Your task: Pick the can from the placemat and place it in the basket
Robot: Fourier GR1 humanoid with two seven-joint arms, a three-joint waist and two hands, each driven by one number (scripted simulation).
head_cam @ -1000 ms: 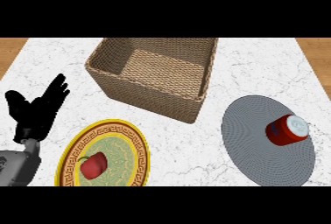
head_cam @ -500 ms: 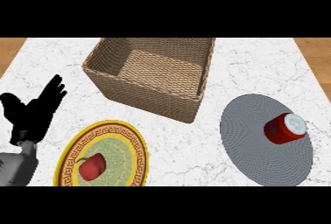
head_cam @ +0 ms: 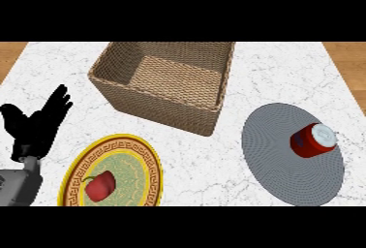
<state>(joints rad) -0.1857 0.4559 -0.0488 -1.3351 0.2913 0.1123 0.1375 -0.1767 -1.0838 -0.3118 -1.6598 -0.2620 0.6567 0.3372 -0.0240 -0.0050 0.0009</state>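
Red cylindrical can with pale lid (head_cam: 313,140) sits on the round grey ribbed placemat (head_cam: 275,160), toward the mat's upper right part, on the right side of the white marble counter (head_cam: 207,160). Nothing touches the can. Left of the mat and further back stands the square woven wicker basket (head_cam: 157,104), well apart from the can. Near the front left lies a round plate with yellow patterned rim and green centre (head_cam: 125,145), carrying a red pepper (head_cam: 100,185). At the view's left edge the black left hand (head_cam: 36,127) rests, fingers straight and spread, pointing up, holding nothing, just beside the plate and far from the can.
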